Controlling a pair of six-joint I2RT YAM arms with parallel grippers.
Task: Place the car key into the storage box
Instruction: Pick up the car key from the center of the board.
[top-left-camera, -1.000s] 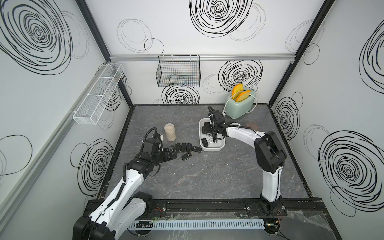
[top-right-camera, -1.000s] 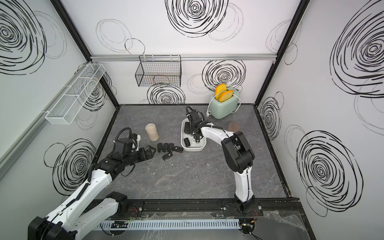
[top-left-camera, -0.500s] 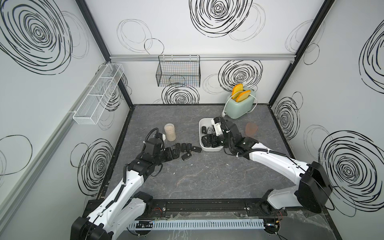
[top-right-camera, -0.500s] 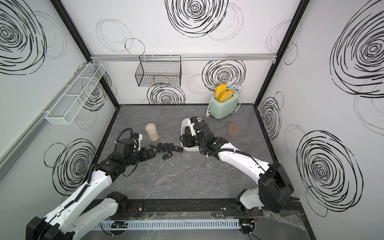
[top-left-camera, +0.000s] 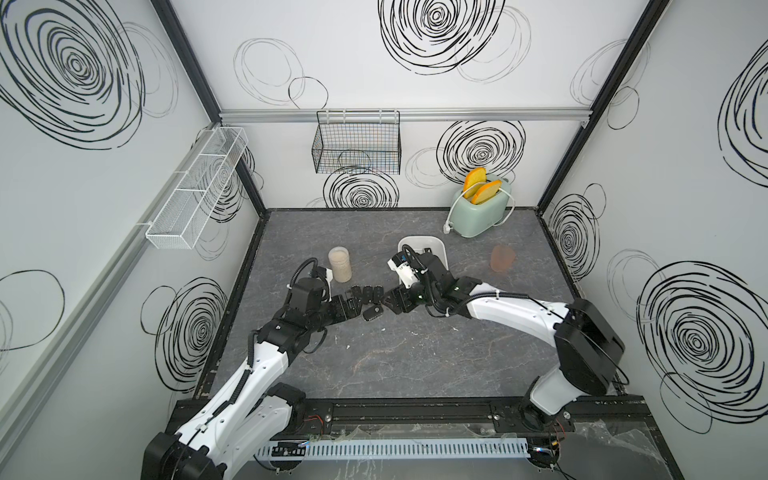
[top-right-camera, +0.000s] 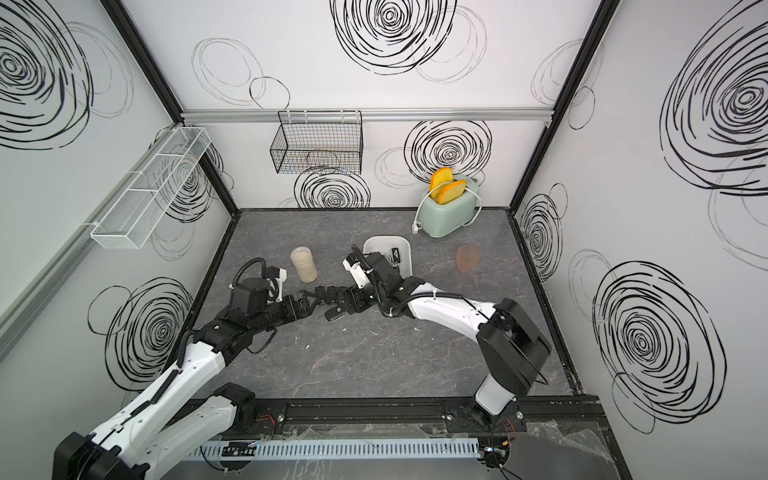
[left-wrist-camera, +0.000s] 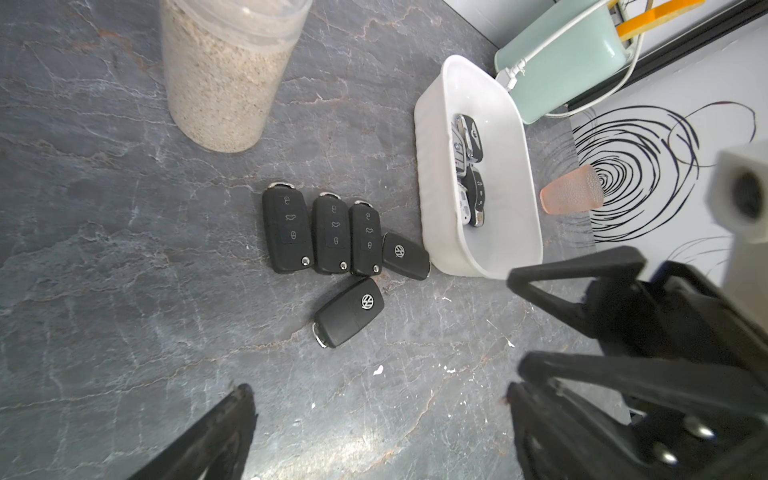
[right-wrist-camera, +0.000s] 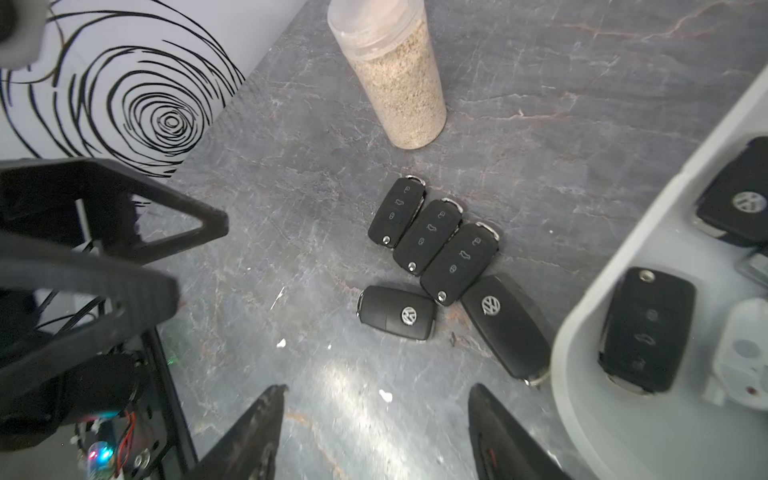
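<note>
Several black car keys lie on the grey table left of the white storage box (top-left-camera: 417, 242) (top-right-camera: 384, 242) (left-wrist-camera: 432, 199) (right-wrist-camera: 582, 332). Three lie side by side (left-wrist-camera: 330, 235) (right-wrist-camera: 428, 237), one rests against the box wall (left-wrist-camera: 405, 255) (right-wrist-camera: 505, 326), and one lies apart, logo up (top-left-camera: 372, 311) (top-right-camera: 334, 312) (left-wrist-camera: 349, 311) (right-wrist-camera: 397, 312). More keys (right-wrist-camera: 648, 328) are inside the box. My left gripper (top-left-camera: 347, 306) (top-right-camera: 306, 303) (left-wrist-camera: 378, 395) is open, low, left of the lone key. My right gripper (top-left-camera: 398, 301) (top-right-camera: 353, 299) (right-wrist-camera: 378, 388) is open, empty, on that key's right.
A jar of sandy grain (top-left-camera: 340, 264) stands behind the keys. A mint toaster with toast (top-left-camera: 480, 212) and a pinkish cup (top-left-camera: 502, 257) sit at the back right. A black wire basket (top-left-camera: 356, 147) and a white mesh tray (top-left-camera: 195, 195) hang on the walls.
My right gripper has left the space over the storage box and come forward and left, down beside the loose keys. The left gripper has edged slightly toward the keys.
</note>
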